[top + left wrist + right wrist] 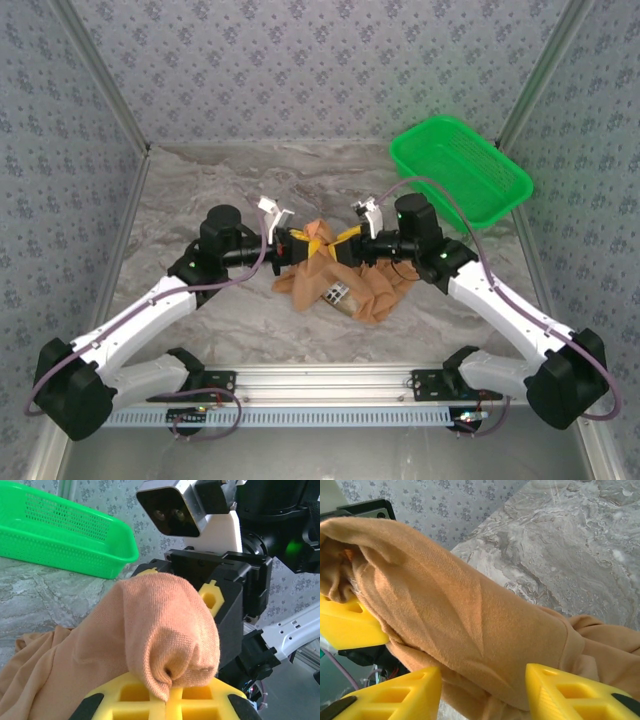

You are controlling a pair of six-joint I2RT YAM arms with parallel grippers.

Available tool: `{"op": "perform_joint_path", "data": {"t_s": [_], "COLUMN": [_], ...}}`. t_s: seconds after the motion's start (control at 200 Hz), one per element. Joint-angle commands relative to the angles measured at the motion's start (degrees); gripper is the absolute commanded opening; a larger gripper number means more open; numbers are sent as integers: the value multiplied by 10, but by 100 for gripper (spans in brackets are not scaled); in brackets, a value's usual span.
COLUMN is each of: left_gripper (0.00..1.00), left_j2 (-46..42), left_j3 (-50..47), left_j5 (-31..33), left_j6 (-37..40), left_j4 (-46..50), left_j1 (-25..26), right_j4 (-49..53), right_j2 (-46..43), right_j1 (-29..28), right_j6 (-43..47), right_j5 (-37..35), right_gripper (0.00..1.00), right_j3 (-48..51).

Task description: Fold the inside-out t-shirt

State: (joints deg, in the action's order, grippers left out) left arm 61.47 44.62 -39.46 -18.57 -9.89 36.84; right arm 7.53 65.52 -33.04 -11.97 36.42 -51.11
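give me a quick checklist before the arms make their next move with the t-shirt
1. left gripper shut on the t-shirt: ok, cloth is pinched in it.
2. right gripper open: ok, jaws stand apart with cloth draped between them.
3. t-shirt lying flat: not ok, it is bunched and partly lifted off the table.
4. t-shirt apart from the green basket: ok.
5. Which part of the t-shirt is gripped: cannot tell.

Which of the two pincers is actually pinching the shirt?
The left pincer: it is shut tight on the t-shirt, while the right pincer stands open, its yellow fingers apart.
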Motion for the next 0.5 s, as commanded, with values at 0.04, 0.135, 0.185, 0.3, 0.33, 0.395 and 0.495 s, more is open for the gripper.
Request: {"op": "perform_joint_path", "data": {"t_s": [0.04, 0.135, 0.185, 0.3, 0.33, 0.395, 0.495], "left_gripper": [0, 0, 0, 0, 0, 0, 0], "left_j2": [-14, -14, -14, -14, -14, -17, -21], "left_j3": [-4, -4, -4, -4, -6, -8, -13], "left_j5": [-21, -23, -23, -20, -16, 3, 58], "left_j6": [15, 18, 19, 24, 25, 30, 39], "left_j4": [2, 5, 7, 13, 15, 25, 51], "left_j1": [-3, -3, -4, -4, -3, -4, -3], "right_j4": [-17, -21, -20, -19, -17, -12, -7], "right_j2": [15, 25, 29, 30, 28, 19, -5], "right_j1": [-1, -2, -1, 1, 3, 7, 14], "right_j6": [29, 29, 30, 25, 23, 21, 14], "right_j5": [24, 30, 34, 42, 44, 48, 55], "right_gripper": [43, 38, 34, 16, 10, 0, 0], "right_j3": [-11, -14, -14, -15, -17, -15, -4]}}
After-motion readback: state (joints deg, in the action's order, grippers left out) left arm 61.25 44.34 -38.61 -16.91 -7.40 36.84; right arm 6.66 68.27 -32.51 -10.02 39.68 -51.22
